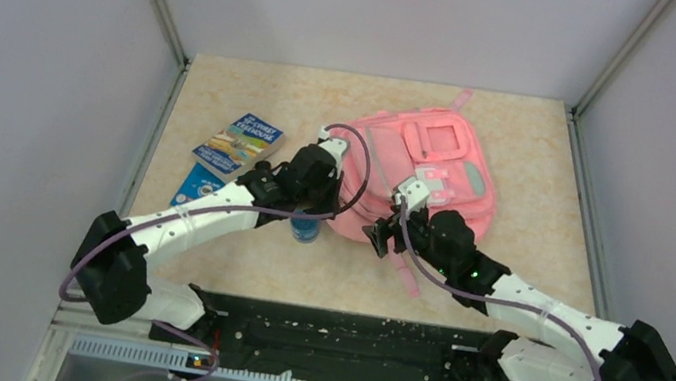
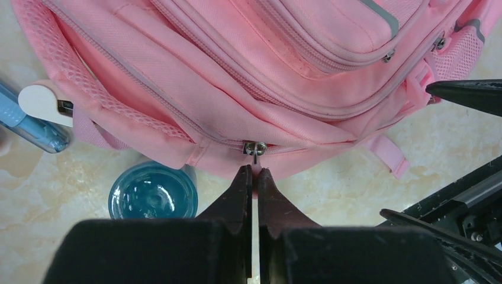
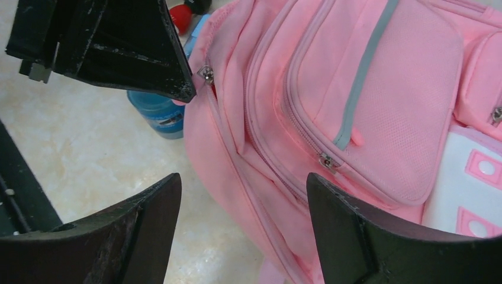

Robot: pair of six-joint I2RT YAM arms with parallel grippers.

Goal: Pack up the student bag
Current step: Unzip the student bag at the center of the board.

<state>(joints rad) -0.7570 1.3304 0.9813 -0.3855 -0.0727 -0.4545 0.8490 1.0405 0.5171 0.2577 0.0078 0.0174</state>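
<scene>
The student bag (image 1: 428,169) is a big pink backpack lying flat on the table, front pockets up. In the left wrist view its side faces me, with a zip slider (image 2: 255,147) on the main zip. My left gripper (image 2: 255,173) is shut on the pink pull tab hanging from that slider; it stands at the bag's near left edge (image 1: 332,200). My right gripper (image 3: 243,189) is open, its jaws wide apart over the bag's near edge (image 3: 237,177) and gripping nothing. In the top view the right gripper (image 1: 387,230) sits just right of the left one.
A blue bottle (image 1: 305,230) stands upright against the bag's near left corner, close under my left gripper (image 2: 153,192). Two books (image 1: 238,143) lie at the left. A blue pen-like item (image 2: 29,125) lies left of the bag. Grey walls enclose the table.
</scene>
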